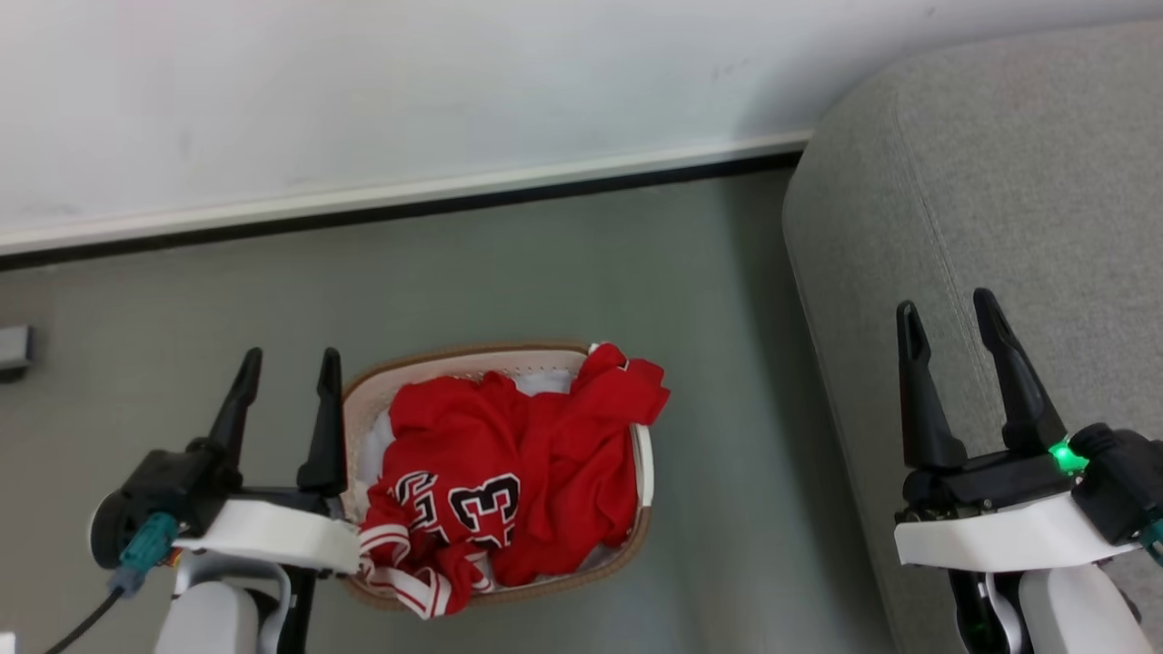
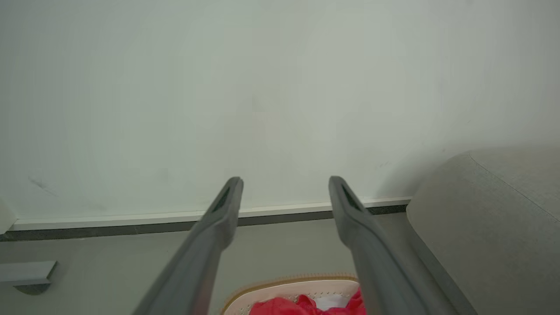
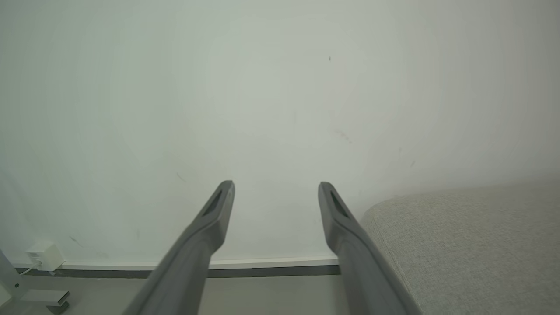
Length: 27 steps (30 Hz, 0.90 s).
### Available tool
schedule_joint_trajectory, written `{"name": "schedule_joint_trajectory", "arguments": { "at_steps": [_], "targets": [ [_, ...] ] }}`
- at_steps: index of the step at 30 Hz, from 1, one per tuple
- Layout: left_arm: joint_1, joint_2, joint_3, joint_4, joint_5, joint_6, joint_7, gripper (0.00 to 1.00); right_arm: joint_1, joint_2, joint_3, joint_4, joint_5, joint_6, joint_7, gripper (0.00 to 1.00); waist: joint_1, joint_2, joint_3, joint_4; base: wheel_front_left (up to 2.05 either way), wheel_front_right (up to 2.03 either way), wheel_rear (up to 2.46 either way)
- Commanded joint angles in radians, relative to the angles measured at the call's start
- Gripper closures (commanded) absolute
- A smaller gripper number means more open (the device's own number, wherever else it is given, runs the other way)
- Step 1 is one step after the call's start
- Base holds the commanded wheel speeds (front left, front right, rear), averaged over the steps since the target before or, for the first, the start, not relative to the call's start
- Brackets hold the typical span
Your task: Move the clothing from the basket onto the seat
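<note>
Red clothing (image 1: 509,472) with white trim and a black number lies crumpled in the oval cream basket (image 1: 436,362) on the floor, one fold hanging over the right rim. My left gripper (image 1: 289,365) stands open just left of the basket, above the floor, holding nothing. The left wrist view catches the basket's brown rim (image 2: 288,282) and a bit of red clothing (image 2: 302,306) below the left gripper (image 2: 285,183). The grey seat (image 1: 1018,182) fills the right side. My right gripper (image 1: 949,313) hangs open over the seat's left edge; the right wrist view has the right gripper (image 3: 275,189) and seat (image 3: 472,245).
A white wall with a pale skirting board (image 1: 409,195) runs behind the basket. Grey floor (image 1: 718,363) lies between basket and seat. A small grey bracket (image 1: 14,350) sits at the far left; a white plug box (image 3: 43,254) sits by the wall.
</note>
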Motion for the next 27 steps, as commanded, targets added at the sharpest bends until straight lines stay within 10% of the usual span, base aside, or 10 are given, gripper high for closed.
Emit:
{"name": "schedule_joint_trajectory", "arguments": {
  "at_steps": [1,27],
  "targets": [
    [-0.02,0.017,-0.007,0.024,-0.011,-0.001,-0.001,0.0,-0.019,0.0,-0.001,-0.012,0.014,-0.002,0.0,0.0,-0.0002,0.0,0.04,-0.024,0.0,0.0,0.0],
    [-0.444,0.177,-0.488,0.719,-0.31,-0.001,0.172,0.0,-0.119,0.0,0.032,-0.105,0.087,-0.002,0.0,0.0,-0.0002,0.0,0.291,-0.166,0.0,0.0,0.0]
  ]
}}
